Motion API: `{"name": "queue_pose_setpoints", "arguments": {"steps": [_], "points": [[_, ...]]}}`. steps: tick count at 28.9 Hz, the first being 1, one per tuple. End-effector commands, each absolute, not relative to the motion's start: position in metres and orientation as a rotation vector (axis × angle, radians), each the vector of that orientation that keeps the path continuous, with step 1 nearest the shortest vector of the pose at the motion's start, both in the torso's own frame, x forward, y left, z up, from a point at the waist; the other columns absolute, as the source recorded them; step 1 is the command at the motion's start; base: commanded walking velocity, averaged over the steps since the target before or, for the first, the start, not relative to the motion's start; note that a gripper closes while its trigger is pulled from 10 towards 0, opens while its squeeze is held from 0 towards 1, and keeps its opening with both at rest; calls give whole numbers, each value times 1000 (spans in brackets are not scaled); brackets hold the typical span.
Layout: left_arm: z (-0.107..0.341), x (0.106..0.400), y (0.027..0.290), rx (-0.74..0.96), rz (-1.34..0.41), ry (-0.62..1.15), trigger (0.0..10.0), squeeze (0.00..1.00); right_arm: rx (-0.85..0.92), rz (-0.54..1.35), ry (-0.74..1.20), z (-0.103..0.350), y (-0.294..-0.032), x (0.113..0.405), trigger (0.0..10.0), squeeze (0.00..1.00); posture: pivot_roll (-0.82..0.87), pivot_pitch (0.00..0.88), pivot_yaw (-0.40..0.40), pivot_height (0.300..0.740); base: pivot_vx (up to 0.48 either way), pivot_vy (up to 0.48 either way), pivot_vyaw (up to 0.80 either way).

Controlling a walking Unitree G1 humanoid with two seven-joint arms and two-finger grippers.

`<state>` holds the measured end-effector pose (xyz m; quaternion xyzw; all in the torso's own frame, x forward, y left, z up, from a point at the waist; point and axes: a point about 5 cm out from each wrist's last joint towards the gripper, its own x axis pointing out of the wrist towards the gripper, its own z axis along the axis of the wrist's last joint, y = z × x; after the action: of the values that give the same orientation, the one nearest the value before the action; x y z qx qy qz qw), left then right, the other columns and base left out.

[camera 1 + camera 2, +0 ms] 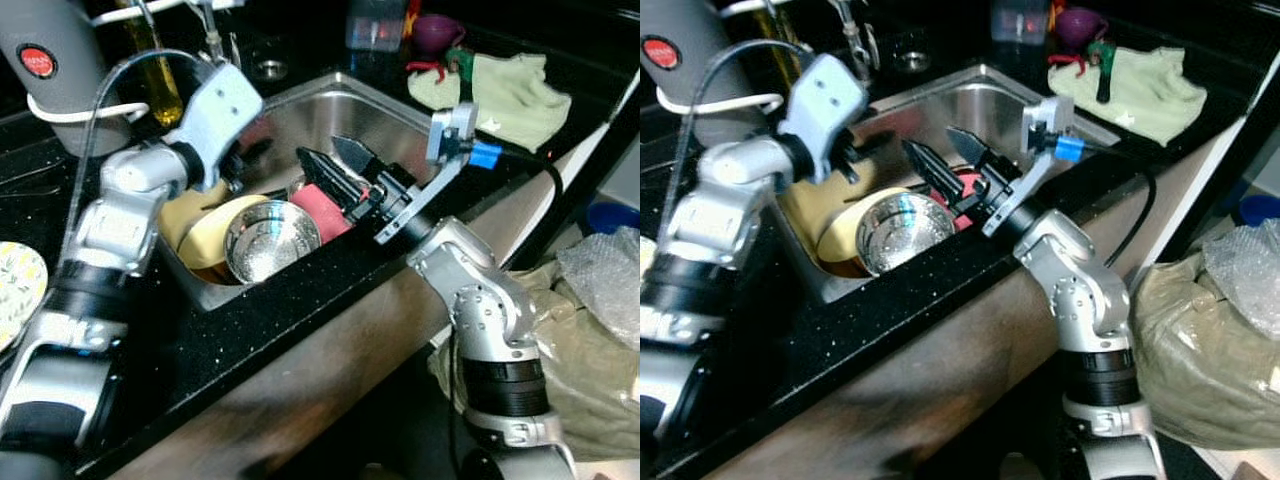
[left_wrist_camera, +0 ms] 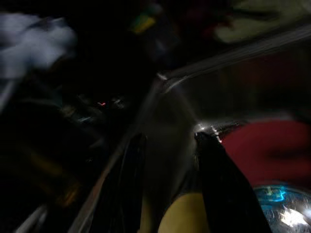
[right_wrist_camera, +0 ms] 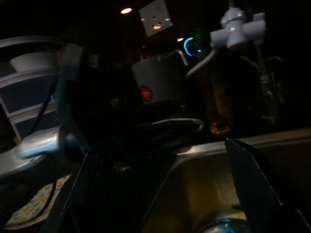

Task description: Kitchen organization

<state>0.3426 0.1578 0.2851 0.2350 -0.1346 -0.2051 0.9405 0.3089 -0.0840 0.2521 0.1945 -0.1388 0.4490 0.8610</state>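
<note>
both arms are above the sink (image 1: pixel 380 115); right gripper (image 1: pixel 335 165) spread open over the red plate (image 1: pixel 318 210), left gripper (image 2: pixel 170 160) open by the yellow plate (image 1: pixel 205 238) at nine o'clock; next, move the open right gripper left over the sink.

left gripper (image 2: pixel 170 194) tips hidden behind arm | yellow plate (image 1: pixel 205 240) half-covered; left wrist blurred

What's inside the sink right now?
In the sink: a steel bowl lying on yellow dishes, with a red plate beside it. Both pincers, left and right, are above the sink. The dishes hide the sink's bottom.
</note>
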Motion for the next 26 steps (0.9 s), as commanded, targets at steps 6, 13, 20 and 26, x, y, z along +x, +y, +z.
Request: {"name": "queue_pose_setpoints", "arguments": {"steps": [6,13,20,26], "points": [[260,308,151,351,-208,-234,10000,0,417,949,-278,243,-79,310,10000,0,91,56,-6,732,0,0,533],[254,285,161,354,-54,-218,10000,0,413,986,-260,238,-77,308,10000,0,101,55,-8,732,0,0,800],[261,264,189,332,172,-221,10000,0,398,1025,-251,236,-73,306,10000,0,117,63,-23,732,0,0,800],[258,256,191,327,192,-197,10000,0,378,1048,-245,235,-71,305,10000,0,120,65,-29,732,0,0,727]]}}
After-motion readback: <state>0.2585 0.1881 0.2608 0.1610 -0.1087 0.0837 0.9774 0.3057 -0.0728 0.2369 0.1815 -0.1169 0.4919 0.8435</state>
